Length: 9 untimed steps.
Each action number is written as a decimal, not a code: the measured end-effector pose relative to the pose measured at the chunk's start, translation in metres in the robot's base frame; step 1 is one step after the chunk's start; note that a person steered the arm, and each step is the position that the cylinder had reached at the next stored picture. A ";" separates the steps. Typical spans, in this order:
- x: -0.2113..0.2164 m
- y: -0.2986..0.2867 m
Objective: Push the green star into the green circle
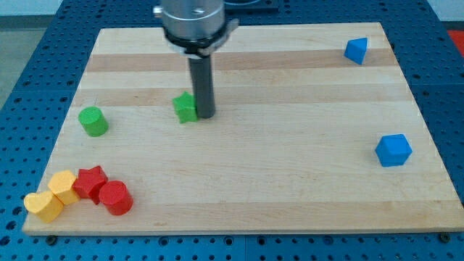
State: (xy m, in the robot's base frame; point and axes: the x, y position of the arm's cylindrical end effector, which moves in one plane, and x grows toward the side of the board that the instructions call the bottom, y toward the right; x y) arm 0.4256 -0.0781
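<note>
Green star sits on the table, left of centre, touching my tip on its right side. Green circle lies well apart toward the view's left. I have no jaws, only the rod, so nothing is pinched.

Bare board between the green star and the green circle mid-left; the red/yellow clump sits lower left.

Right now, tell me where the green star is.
The green star sits left of centre on the board, touching my tip on its right; the green circle lies farther left.
</note>
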 end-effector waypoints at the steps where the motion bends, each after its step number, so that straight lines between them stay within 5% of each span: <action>1: 0.000 -0.039; 4: 0.000 0.000; 5: -0.026 -0.008; 9: -0.020 -0.057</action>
State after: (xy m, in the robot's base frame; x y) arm 0.4055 -0.1351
